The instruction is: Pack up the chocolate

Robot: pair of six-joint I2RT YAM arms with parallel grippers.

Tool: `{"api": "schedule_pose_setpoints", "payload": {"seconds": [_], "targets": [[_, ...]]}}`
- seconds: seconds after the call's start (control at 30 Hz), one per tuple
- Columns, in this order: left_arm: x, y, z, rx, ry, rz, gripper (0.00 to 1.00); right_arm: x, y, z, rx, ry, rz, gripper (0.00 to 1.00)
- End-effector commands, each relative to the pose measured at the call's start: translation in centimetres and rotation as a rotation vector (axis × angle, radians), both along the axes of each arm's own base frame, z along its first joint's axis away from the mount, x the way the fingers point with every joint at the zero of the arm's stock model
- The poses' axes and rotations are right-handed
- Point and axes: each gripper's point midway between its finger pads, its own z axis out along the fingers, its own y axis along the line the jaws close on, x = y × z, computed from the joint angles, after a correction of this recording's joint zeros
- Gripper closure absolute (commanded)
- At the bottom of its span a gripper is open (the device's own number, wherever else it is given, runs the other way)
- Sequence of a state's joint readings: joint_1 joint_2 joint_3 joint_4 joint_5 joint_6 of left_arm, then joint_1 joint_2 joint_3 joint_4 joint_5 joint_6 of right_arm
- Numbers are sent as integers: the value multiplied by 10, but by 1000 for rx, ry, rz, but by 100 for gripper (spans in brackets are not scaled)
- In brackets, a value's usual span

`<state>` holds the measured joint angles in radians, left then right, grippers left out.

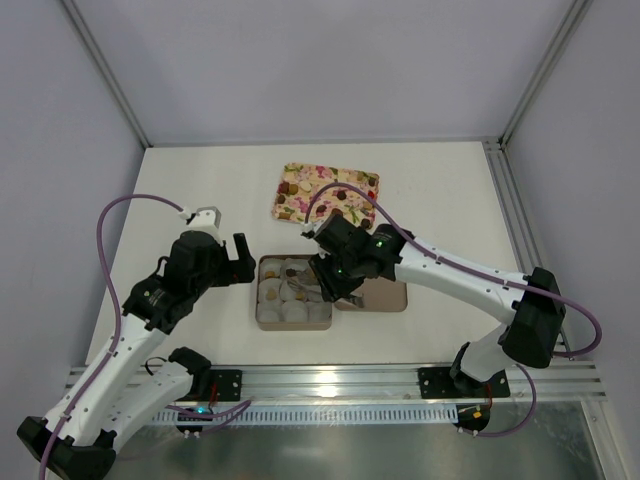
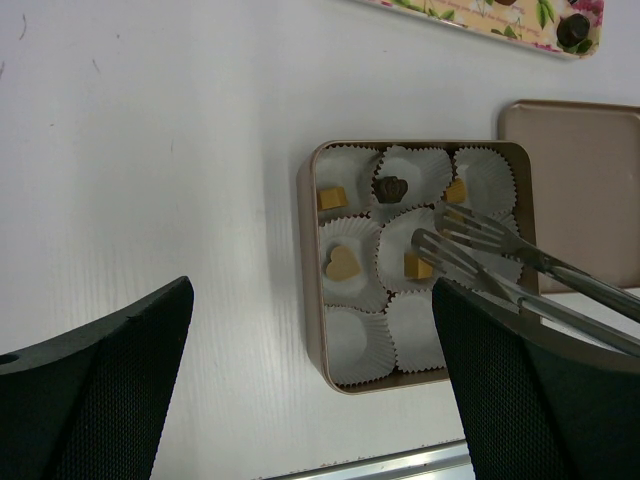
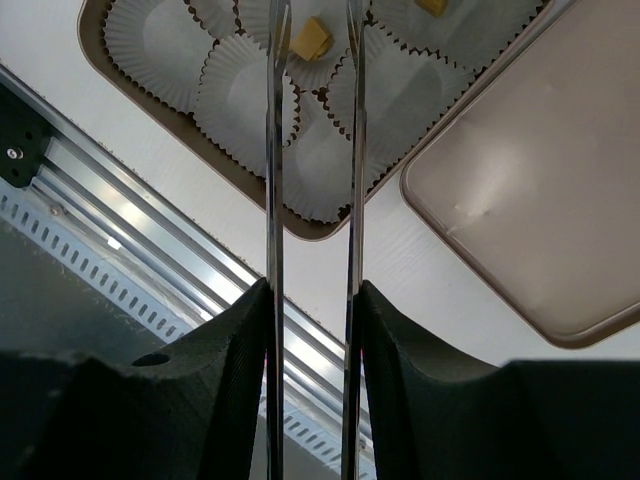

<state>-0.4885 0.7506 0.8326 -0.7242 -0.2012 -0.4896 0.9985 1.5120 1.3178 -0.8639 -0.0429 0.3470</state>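
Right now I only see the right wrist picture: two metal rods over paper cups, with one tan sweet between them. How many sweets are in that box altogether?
Observer: The left wrist view shows five chocolates in the box under your tongs: four tan, one of them a heart, and a dark one.
Operator: Anything beyond the box?
Observer: A flowered tray lies at the far side of the table, with at least one dark chocolate on it.
Operator: And the other arm?
Observer: The left gripper hangs open and empty, left of the box.
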Motion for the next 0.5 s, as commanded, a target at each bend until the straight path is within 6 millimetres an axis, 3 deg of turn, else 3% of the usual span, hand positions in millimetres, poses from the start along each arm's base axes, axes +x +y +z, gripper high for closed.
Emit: {"api": "schedule_pose_setpoints", "payload": {"seconds": [0.0, 0.1, 0.23, 0.37, 0.47], "targets": [[1, 2, 2, 1, -12, 12, 0, 15, 8, 36, 64, -87, -13, 58], [1, 2, 2, -2, -13, 12, 0, 38, -4, 58, 66, -156, -71, 59], [1, 2, 3, -3, -15, 12, 0, 84, -44, 80, 69, -211, -216, 59], [1, 1, 2, -3, -11, 4, 0, 123, -83, 85, 46, -249, -353, 59], [1, 0, 2, -6, -11, -2, 0, 145, -101, 79, 20, -252, -408, 59]]}}
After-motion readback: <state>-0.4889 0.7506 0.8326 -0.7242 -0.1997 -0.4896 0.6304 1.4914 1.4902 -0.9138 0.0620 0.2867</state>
